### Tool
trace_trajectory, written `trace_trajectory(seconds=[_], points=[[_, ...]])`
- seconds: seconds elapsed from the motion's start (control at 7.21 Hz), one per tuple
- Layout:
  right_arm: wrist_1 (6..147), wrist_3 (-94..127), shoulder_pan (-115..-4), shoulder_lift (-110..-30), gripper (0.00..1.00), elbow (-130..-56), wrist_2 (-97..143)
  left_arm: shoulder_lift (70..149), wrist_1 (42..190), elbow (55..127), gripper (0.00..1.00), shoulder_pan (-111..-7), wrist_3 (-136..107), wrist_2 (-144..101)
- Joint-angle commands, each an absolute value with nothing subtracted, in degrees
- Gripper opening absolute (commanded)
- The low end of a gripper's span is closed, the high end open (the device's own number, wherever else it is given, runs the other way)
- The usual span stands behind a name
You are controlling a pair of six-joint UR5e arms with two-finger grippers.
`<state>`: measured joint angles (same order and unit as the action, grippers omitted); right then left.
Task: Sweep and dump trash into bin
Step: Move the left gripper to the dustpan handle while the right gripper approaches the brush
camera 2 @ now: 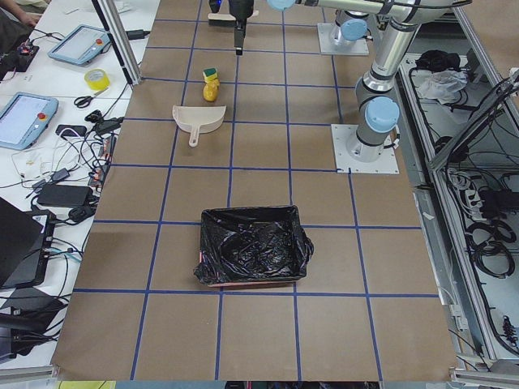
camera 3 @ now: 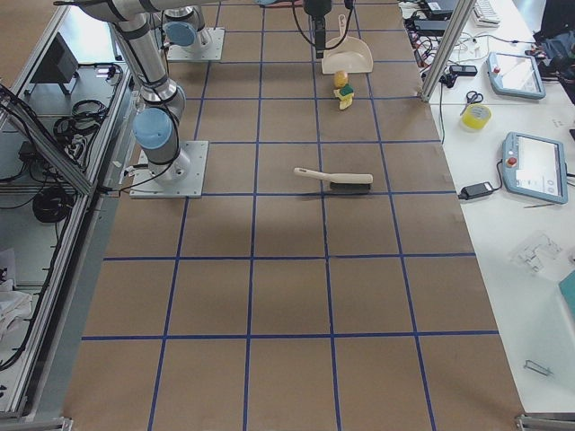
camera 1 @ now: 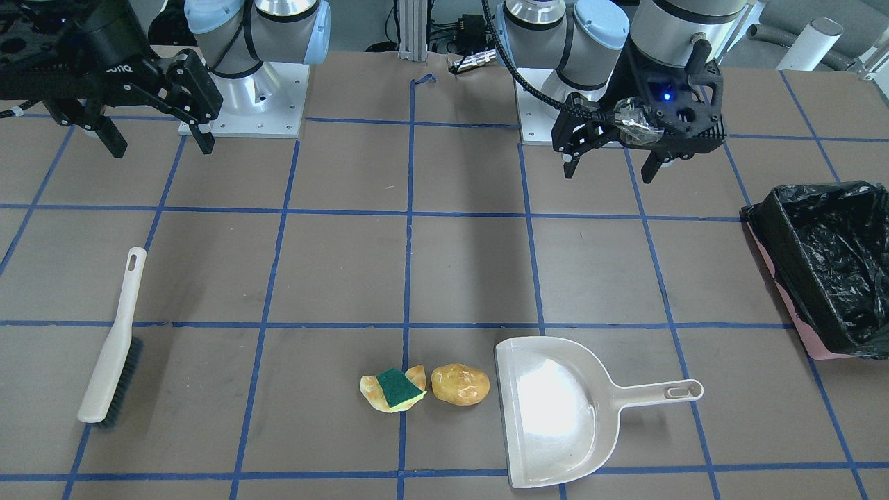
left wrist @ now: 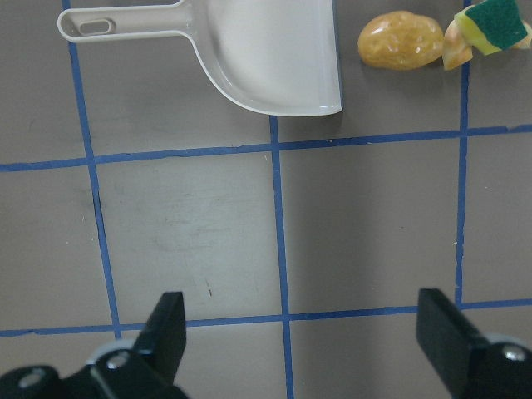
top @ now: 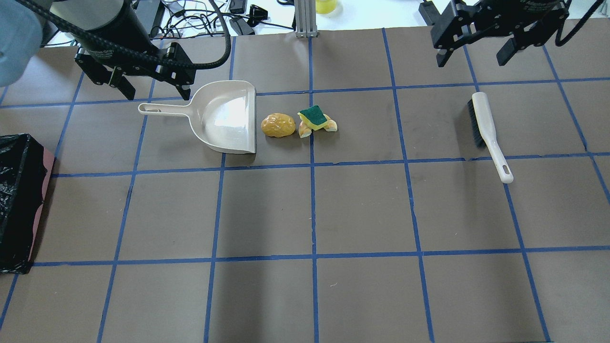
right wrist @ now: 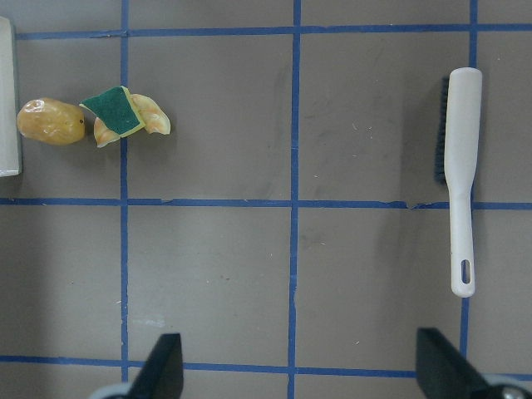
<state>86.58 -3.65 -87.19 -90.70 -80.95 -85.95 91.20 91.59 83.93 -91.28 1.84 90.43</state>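
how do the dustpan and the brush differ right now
The dustpan is a wide, shallow scoop; the brush is a slim stick with dark bristles. The dustpan lies right beside the potato-like lump, its mouth facing it; the brush lies well apart from it, on the robot's right side. Both are beige plastic, flat on the table, and ungripped.

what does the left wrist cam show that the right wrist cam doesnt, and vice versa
Only the left wrist view: most of the dustpan, handle included, and the left gripper, open. Only the right wrist view: the brush, the right gripper, open, and the full peel piece; the dustpan is just a sliver there. Both: the potato lump, the green-faced sponge and the blue-taped table.
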Motion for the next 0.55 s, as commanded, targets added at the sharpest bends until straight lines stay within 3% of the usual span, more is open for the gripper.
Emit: trace_trajectory(seconds=[0.0,0.42], points=[[86.57,-3.78,-87.19,-90.7,1.0,-80.95,-85.87,91.23,91.23,83.94,1.0,-91.23,2.28,90.18],[86.04,-7.02,-87.19,-89.92,1.0,-81.12,-87.1,91.75,91.14,83.94,1.0,-91.32,7.11,90.7]])
